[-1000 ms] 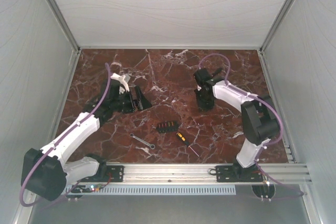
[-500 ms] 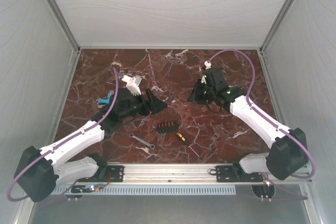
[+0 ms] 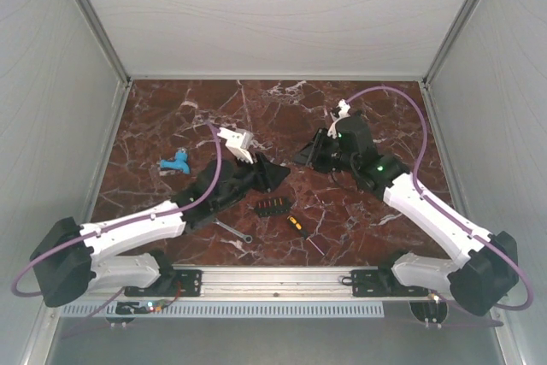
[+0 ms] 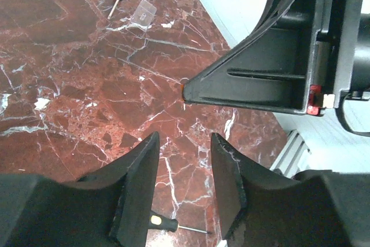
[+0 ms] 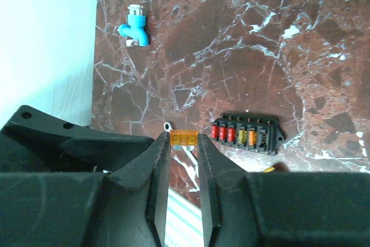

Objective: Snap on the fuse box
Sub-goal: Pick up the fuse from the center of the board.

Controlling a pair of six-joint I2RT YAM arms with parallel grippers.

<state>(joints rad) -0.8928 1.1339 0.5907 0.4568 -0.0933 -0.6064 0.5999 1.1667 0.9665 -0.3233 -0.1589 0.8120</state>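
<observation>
Right gripper (image 5: 184,144), pinching an orange fuse (image 5: 184,137), had swung near the fuse box (image 5: 247,134). Left gripper (image 4: 184,148) had narrowed, empty. Handing the fuse to the left gripper looked next.

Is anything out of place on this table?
One small orange fuse sits outside the black rectangular plastic fuse box, pinched in the right gripper. A blue plastic tap-shaped piece lies alone off to the left.

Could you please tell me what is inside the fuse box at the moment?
The uncovered fuse box holds a row of red and orange fuses. Whether every slot is filled is too small to tell, and the parts of the fuses down in the slots are hidden.
</observation>
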